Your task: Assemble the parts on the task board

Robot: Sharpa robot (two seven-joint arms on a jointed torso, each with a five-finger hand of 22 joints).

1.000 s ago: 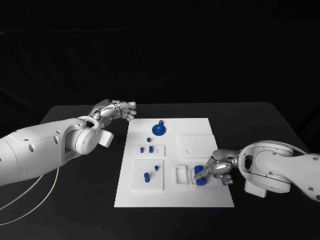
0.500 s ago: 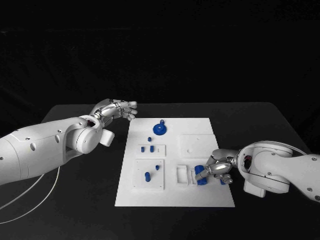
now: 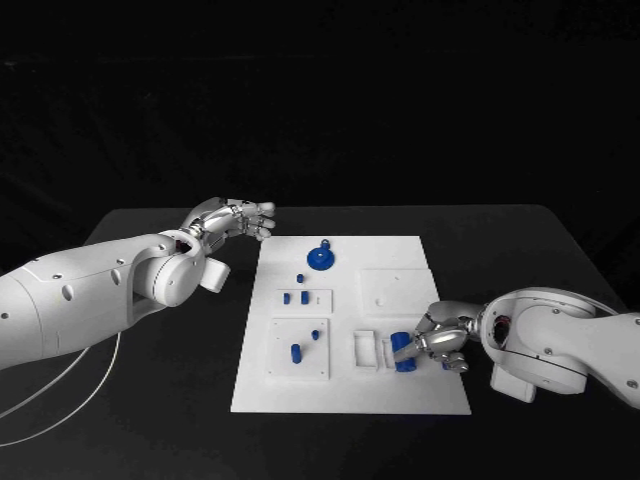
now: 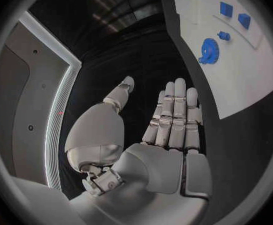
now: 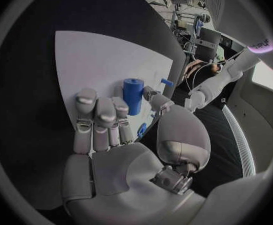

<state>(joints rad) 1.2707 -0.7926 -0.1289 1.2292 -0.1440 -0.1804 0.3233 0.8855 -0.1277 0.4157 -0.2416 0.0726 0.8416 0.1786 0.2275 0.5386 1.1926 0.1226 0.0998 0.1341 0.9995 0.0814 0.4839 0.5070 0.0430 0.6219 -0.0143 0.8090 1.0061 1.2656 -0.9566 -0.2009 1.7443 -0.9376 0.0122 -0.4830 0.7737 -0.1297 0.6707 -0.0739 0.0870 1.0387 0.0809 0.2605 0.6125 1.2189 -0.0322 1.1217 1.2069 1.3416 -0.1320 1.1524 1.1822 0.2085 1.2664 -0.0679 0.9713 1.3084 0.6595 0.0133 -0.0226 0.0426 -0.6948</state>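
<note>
Task board (image 3: pixel 352 385): white rectangular plate, lying flat at the middle of the black table (image 3: pixel 551 240), long axis running away from the robot. Raised white blocks sit on it in two columns.

Parts, placed relative to the board:
- Blue gear (image 3: pixel 319 259) with a small knob on top, at the board's far end, near centre.
- Two small blue pieces (image 3: pixel 294 297) side by side in a white block on the board's left column, mid-length.
- Blue peg (image 3: pixel 294 352) and a smaller blue stub (image 3: pixel 316 334) in the larger white block nearer the robot, left column.
- Blue cylinder (image 3: pixel 402 345), stout and smooth, at the board's near right part, just beside a narrow white frame (image 3: pixel 365 349).

Right hand (image 3: pixel 440 340): over the board's right edge, fingers curled toward the cylinder. In the right wrist view the thumb and fingertips (image 5: pixel 151 93) sit against the cylinder (image 5: pixel 133 95), which is held between them. The hand hides part of the board's near right corner.

Left hand (image 3: pixel 231 221): off the board's far left corner, above the table, holding nothing. The left wrist view shows the fingers (image 4: pixel 174 115) extended and lying together, thumb apart, palm bare.
</note>
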